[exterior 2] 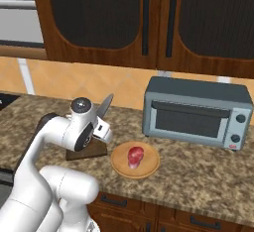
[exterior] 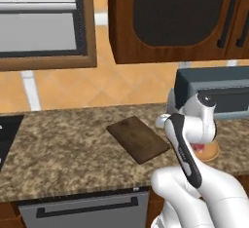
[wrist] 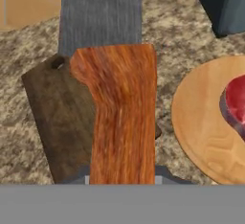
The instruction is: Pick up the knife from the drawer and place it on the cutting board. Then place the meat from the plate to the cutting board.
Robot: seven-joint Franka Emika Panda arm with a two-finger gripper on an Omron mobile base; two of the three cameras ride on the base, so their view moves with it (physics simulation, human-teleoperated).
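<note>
Orange-handled knife (wrist: 122, 117) is grasped in the clenched fingers (wrist: 122, 180) and held above the cutting board (exterior: 138, 138), blade (exterior 2: 105, 106) pointing up and away. Judged status: pickup complete; placement on the board not yet done. The meat (exterior 2: 136, 156) rests on the plate (exterior 2: 120, 165), just beside the board on the surface (exterior: 63, 154); its transfer remains.

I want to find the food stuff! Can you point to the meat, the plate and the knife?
meat (exterior 2: 136, 156), right base view, on its red middle.
plate (exterior 2: 120, 164), right base view, on its bare left rim.
knife (wrist: 122, 122), hand view, on its orange handle.
</note>
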